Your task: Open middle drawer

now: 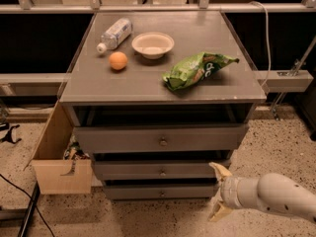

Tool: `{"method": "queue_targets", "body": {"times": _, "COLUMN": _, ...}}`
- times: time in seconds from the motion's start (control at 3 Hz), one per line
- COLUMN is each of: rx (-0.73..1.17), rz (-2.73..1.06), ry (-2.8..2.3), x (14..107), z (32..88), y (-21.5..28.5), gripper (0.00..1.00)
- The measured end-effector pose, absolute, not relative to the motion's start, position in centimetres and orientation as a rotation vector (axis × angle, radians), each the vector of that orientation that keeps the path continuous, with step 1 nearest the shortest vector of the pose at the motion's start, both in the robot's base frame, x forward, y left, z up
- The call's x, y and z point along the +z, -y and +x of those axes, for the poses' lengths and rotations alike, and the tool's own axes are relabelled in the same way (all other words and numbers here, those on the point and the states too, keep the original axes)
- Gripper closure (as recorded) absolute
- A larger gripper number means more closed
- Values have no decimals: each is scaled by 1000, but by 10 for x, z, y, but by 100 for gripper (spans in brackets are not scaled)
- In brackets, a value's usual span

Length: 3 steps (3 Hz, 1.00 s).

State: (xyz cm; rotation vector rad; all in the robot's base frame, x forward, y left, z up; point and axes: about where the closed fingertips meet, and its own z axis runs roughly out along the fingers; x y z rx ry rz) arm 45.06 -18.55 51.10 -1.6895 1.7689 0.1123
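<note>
The middle drawer [133,170] lies between two others in the grey cabinet [148,85]. At four o'clock from its knob [162,172], near its right end, hangs the gripper [217,190], fingers [220,171] spread apart, holding nothing. At twelve o'clock, on top, lies a green bag [196,69].

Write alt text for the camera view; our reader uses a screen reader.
The robot's open tool hovers low beside the right end of the middle drawer of a grey cabinet. On its top lie a bottle, a white bowl, an orange and a green snack bag.
</note>
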Motion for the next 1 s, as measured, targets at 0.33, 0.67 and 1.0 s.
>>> {"method": "queue_targets", "body": {"times": 0.33, "rx": 112, "rz": -1693, "ry": -1764, "x": 474, "z": 500, "y": 177, "gripper": 0}}
{"method": "queue_targets", "body": {"times": 0.67, "rx": 100, "rz": -1699, "ry": -1755, "x": 467, "z": 501, "y": 177, "gripper": 0}}
{"method": "queue_targets", "body": {"times": 1.0, "rx": 97, "rz": -1700, "ry": -1736, "x": 458, "z": 508, "y": 173, "gripper": 0}}
